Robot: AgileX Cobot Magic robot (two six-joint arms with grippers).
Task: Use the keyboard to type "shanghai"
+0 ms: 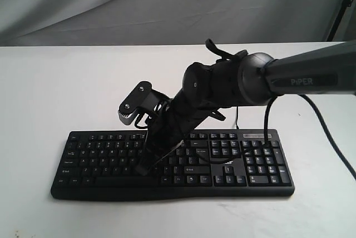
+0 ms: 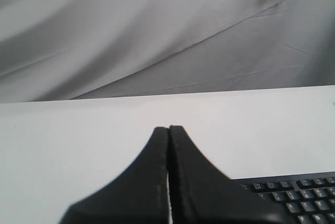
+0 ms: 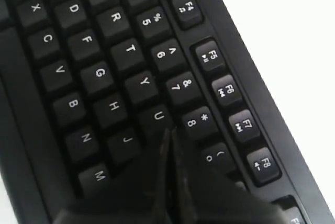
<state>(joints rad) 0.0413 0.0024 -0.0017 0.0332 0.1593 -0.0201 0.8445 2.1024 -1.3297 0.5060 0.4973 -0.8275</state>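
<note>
On the white counter (image 1: 50, 82), your keyboard (image 1: 100, 157) lies flat. Your right fingers (image 3: 167, 139) are clenched on nothing, tips beside the U key (image 3: 158, 116). Your left fingers (image 2: 168, 135) are clenched too, off the keyboard's corner.

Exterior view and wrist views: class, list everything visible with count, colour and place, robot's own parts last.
wide flat black keyboard with white legends: one, black, on the table.
flat white table: one, white, under the keyboard.
wrinkled grey cloth backdrop: one, grey, behind the table.
thin dark pole: one, black, exterior view's upper right edge.
right arm: one, dark grey, reaching over the keyboard from the right.
right gripper: one, black, shut, tips over the keys near U and J.
left gripper: one, black, shut, seen only in the left wrist view.
</note>
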